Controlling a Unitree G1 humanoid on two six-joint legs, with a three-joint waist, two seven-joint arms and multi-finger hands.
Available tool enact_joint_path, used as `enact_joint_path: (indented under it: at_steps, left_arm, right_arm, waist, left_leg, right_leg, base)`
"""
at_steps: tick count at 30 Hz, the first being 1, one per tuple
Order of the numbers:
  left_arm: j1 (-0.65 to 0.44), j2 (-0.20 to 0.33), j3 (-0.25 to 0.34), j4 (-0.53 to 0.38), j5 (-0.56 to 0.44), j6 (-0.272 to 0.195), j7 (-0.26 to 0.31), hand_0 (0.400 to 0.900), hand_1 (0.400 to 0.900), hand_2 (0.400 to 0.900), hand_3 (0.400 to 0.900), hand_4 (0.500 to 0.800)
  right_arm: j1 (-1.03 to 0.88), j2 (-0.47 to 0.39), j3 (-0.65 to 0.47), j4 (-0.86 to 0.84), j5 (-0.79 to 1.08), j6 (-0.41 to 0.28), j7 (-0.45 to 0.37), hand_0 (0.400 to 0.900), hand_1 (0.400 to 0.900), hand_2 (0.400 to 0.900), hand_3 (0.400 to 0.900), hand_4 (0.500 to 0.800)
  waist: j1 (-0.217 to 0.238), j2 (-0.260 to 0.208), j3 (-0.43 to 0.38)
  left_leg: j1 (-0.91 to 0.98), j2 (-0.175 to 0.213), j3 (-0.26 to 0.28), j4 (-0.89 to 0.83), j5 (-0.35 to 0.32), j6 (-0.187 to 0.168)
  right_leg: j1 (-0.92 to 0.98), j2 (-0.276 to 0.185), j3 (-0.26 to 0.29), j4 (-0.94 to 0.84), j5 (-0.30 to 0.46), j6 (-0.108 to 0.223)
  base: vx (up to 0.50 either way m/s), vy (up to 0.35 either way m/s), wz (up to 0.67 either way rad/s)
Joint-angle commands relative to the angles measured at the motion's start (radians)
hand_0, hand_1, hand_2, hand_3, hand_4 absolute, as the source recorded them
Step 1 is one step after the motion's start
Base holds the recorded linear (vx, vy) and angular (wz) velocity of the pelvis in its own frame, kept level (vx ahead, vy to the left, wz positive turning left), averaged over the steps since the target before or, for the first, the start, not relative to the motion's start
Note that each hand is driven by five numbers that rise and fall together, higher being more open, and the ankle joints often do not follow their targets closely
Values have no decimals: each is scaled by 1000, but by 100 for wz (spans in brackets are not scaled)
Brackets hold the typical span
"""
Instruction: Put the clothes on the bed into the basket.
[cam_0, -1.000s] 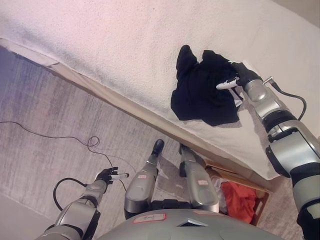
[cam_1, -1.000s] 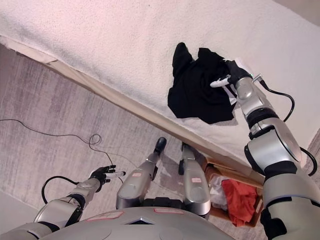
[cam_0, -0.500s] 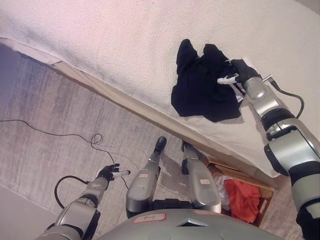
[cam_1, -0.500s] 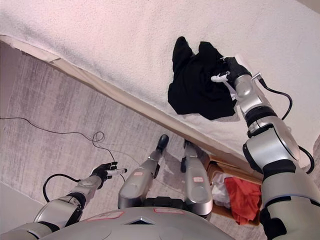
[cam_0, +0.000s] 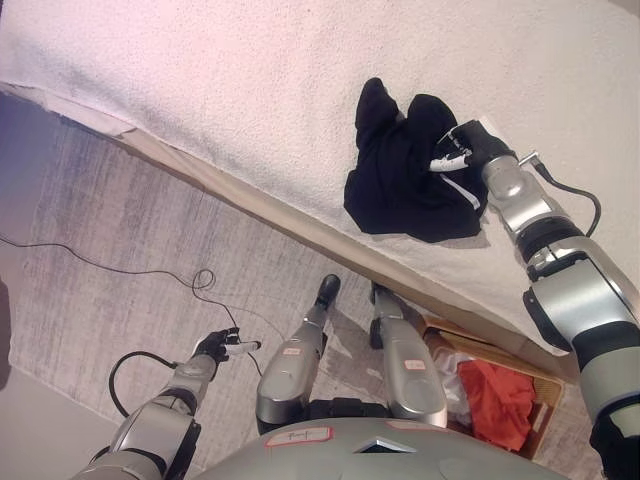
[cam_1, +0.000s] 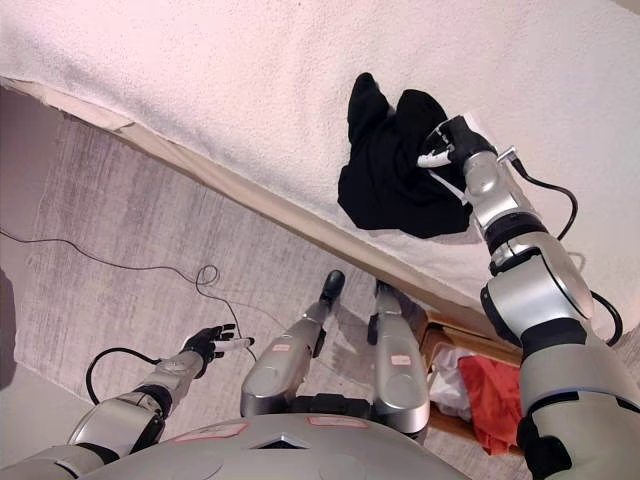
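- Currently, we had the right hand (cam_0: 462, 148) on the bed (cam_0: 250, 90), fingers curled into the right side of the black garment (cam_0: 410, 175), pinching the cloth.
- The garment lay crumpled on the white bed cover, near the bed's front edge.
- We saw the basket (cam_0: 545, 395) on the floor at lower right, just below the bed edge, with red clothing (cam_0: 500, 395) and something white in it.
- Our left hand (cam_0: 220, 348) hung low over the grey carpet (cam_0: 120, 250), well apart from the bed, fingers loosely straight, holding nothing.
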Motion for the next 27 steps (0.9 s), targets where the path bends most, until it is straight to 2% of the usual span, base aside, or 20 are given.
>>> enact_joint_path:
  at_steps: [1, 5, 9, 14, 17, 18, 19, 21, 22, 27]
  left_arm:
    - [40, 65, -34, 43, 11, 13, 28, 900, 900, 900, 900, 800]
    - [37, 68, -29, 48, 26, 11, 26, 900, 900, 900, 900, 800]
    - [40, 72, -12, 48, 32, 9, 23, 900, 900, 900, 900, 800]
    - [63, 72, 14, 56, 44, 13, 7, 900, 900, 900, 900, 800]
    - [67, 73, 19, 68, 73, 17, 6, 900, 900, 900, 900, 800]
    - [67, 73, 18, 68, 73, 17, 6, 900, 900, 900, 900, 800]
    - [64, 75, 22, 69, 79, 16, 3, 900, 900, 900, 900, 800]
    - [66, 76, 24, 69, 83, 16, 3, 900, 900, 900, 900, 800]
    - [64, 81, 29, 70, 97, 17, 3, 900, 900, 900, 900, 800]
    - [57, 107, 45, 64, 111, 18, -10, 900, 900, 900, 900, 800]
  right_arm:
    - [-65, 15, 6, 38, 23, -11, 0, 400, 400, 400, 400, 500]
    - [-58, -1, 3, 10, 28, -11, 10, 400, 400, 400, 400, 500]
    - [-41, -8, 3, -22, 25, -11, 25, 400, 400, 400, 400, 500]
    - [7, -7, -13, -37, 19, -6, 54, 400, 400, 400, 400, 500]
    - [44, -7, -39, -37, 15, -1, 61, 400, 400, 400, 400, 500]
    - [44, -7, -39, -37, 15, -1, 61, 400, 400, 400, 400, 500]
    - [66, -22, -54, -38, 11, 2, 60, 400, 400, 400, 400, 500]
    - [83, -25, -61, -44, 9, 0, 63, 400, 400, 400, 400, 500]
    - [107, -43, -64, -57, -13, 0, 69, 400, 400, 400, 400, 500]
    - [139, -126, -55, -106, -83, 1, 80, 400, 400, 400, 400, 500]
  waist:
    - [10, -18, -41]
    - [-1, -39, -45]
    - [-8, -74, -47]
    - [-11, -118, -74]
    - [-29, -136, -93]
    - [-28, -136, -92]
    - [-44, -143, -104]
    - [-47, -146, -108]
    - [-67, -151, -117]
    - [-111, -159, -131]
  left_leg:
    - [68, 56, 72, -2, -63, 10]
    - [74, 40, 88, 39, -98, 27]
    - [78, 2, 125, 129, -163, 51]
    - [111, -37, 186, 212, -232, 78]
    - [137, -53, 223, 216, -248, 96]
    - [138, -53, 224, 216, -248, 96]
    - [156, -63, 254, 220, -259, 108]
    - [165, -65, 270, 221, -265, 113]
    - [179, -71, 302, 231, -276, 126]
    - [228, -71, 386, 226, -298, 145]
  right_leg:
    - [-83, -33, 94, 171, -124, 55]
    - [-70, -38, 112, 168, -113, 59]
    - [-50, -39, 155, 160, -84, 69]
    - [-12, -34, 214, 156, -58, 98]
    - [9, -39, 254, 148, -36, 125]
    - [10, -39, 255, 148, -35, 125]
    - [23, -47, 279, 126, -15, 136]
    - [30, -46, 291, 117, -8, 140]
    - [37, -47, 315, 111, 4, 151]
    - [55, -31, 366, 98, 29, 175]
  base:
    - [-11, 27, -7]
    - [-9, 47, -16]
    - [-4, 100, -46]
    - [-14, 144, -56]
    - [-50, 161, -46]
    - [-73, 193, -58]
    - [-61, 174, -62]
    - [-65, 158, -64]
    - [-80, 139, -72]
    - [-54, 104, -71]
